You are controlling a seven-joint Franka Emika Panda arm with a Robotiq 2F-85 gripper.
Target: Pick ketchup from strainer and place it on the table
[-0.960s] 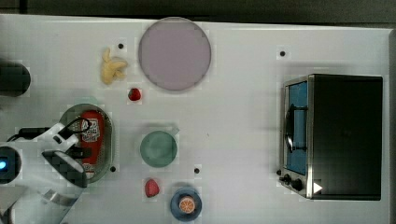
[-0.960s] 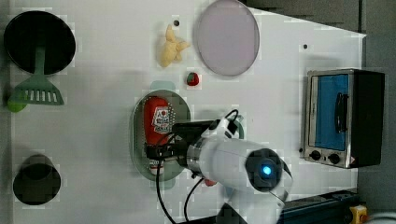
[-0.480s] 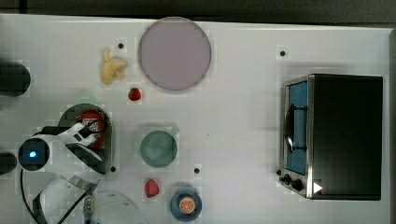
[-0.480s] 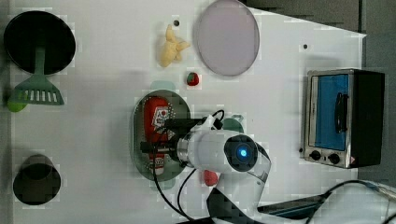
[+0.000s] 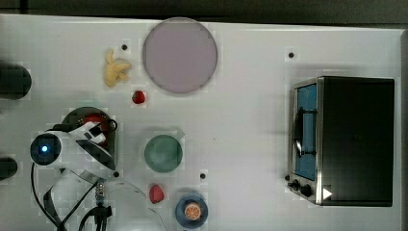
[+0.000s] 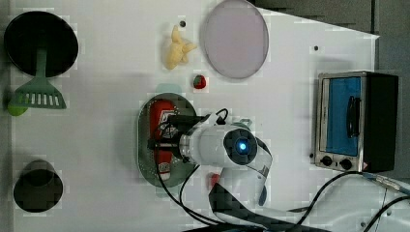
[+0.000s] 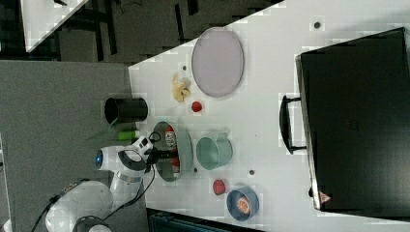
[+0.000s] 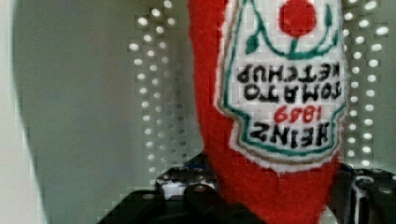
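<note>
White tabletop [image 5: 250, 120], gripper [image 6: 162, 140] down in the pale-green strainer [image 6: 145, 159] at the ketchup bottle [image 6: 158, 116].
Wrist view: black fingers [image 8: 196, 198] sit either side of the red bottle's lower body, label reads Heinz Tomato Ketchup; whether they actually clamp it, cannot tell. Ketchup lies lengthwise inside the strainer. In the top view, lilac plate [image 5: 179, 55] at 12 o'clock, toaster oven [image 5: 344, 139] at 3, green cup [image 5: 163, 153] near centre, strainer at 9. Grey floor [image 7: 53, 106] beside the table in the right view.
</note>
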